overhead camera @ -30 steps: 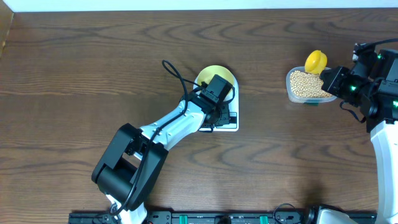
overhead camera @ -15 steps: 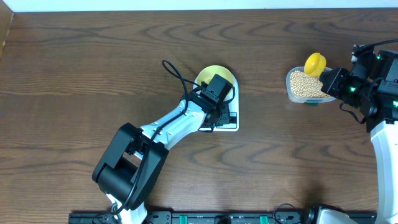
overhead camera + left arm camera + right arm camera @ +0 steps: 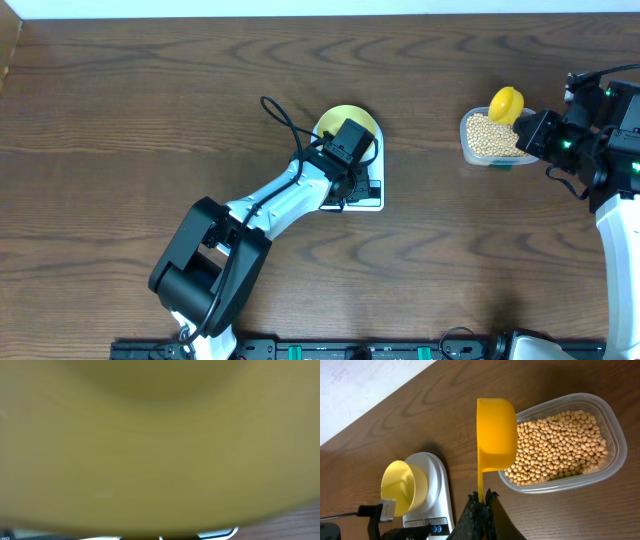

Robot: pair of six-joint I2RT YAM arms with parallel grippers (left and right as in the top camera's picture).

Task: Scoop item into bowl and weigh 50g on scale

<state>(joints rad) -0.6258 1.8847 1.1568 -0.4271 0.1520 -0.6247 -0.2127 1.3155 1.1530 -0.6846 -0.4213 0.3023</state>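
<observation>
Wood table (image 3: 120, 120): outstretched left pincer (image 3: 352, 160) at scale buttons; right pincer (image 3: 481, 497) pinches scoop (image 3: 495, 430) high above tub (image 3: 616, 455).

Only letters "RO" legible, other markings on the scale (image 3: 438, 491) front too small to read

Smooth plastic bowl (image 3: 402, 487), wood-grain table (image 3: 150, 100)
</observation>
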